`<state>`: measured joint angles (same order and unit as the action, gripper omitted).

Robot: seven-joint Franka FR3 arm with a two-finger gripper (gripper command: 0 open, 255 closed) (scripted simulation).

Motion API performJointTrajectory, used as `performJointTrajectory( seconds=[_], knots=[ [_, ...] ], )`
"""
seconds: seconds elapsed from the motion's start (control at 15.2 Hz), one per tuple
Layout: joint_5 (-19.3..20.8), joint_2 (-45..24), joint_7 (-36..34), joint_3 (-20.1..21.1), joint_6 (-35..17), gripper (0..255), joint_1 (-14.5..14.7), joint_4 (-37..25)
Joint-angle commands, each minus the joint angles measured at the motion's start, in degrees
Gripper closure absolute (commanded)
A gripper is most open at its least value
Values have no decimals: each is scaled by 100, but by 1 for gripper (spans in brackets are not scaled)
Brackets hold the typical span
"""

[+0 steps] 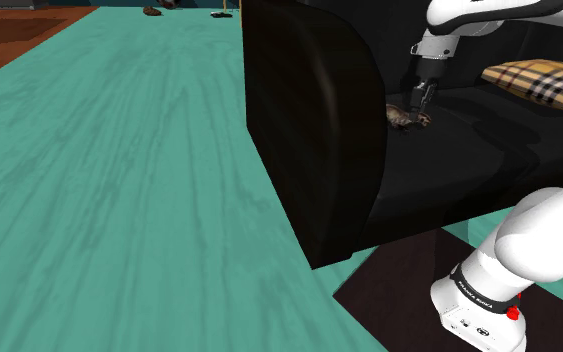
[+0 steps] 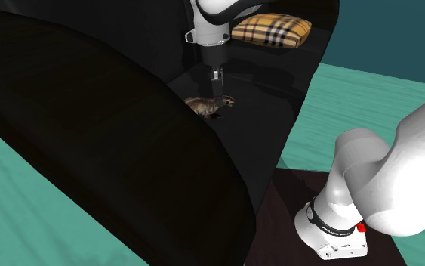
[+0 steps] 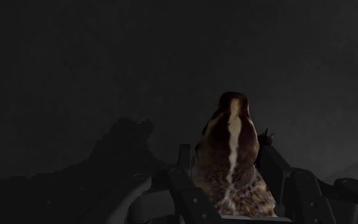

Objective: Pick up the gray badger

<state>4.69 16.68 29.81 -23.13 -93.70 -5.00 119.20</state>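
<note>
fingers (image 3: pixel 182 167) of the gripper (image 2: pixel 217 76) stand spread, flanking the badger (image 3: pixel 231 153) with no clear touch (the second exterior view puts them just above it). the badger, brown with a pale stripe down its head, lies on the sofa (image 1: pixel 449 170) seat near the armrest (image 1: pixel 314 130). it is likely light, stiff and a bit slick; best pinched across its flanks, behind the head. beyond lies a plaid cushion (image 1: pixel 537 80).
</note>
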Motion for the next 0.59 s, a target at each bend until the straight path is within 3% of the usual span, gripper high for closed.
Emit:
performJointTrajectory(
  seconds=[0.0,0.53],
  knots=[
    [-1,-9,2,-1,-9,255,1,1],
    [-13,-6,0,23,382,255,13,-386]
  ],
)
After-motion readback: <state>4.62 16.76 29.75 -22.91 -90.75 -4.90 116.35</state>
